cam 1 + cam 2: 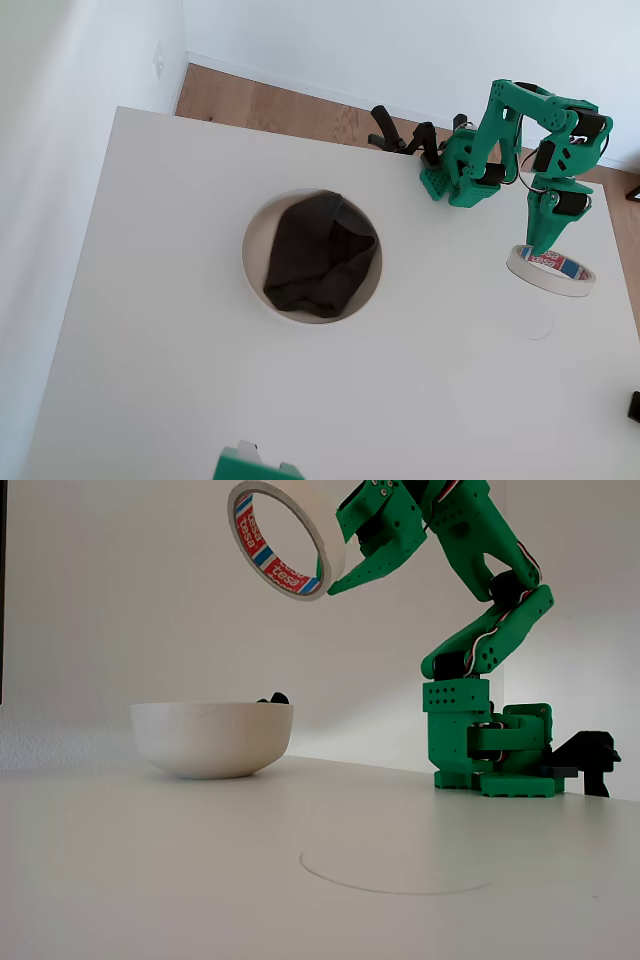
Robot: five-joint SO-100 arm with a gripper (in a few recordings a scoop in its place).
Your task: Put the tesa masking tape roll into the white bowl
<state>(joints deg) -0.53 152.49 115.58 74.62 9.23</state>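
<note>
One green arm [480, 630] stands at the far right side of the white tabletop [160, 350] in the overhead view, and its fingers [545, 235] pinch the rim of the tesa masking tape roll [550, 270]. In the fixed view the tesa masking tape roll [285, 540] hangs high in the air, tilted, its red-and-blue printed core facing the camera, with the fingers [350, 565] clamped on its right edge. The white bowl [312, 256] sits near the middle of the tabletop, well apart from the roll, and holds a crumpled dark grey cloth [320, 250]. In the fixed view the white bowl [212, 738] rests on the tabletop to the left of the arm's base, below and left of the raised roll. A faint ring mark [395, 870] shows on the tabletop in front of the arm.
</note>
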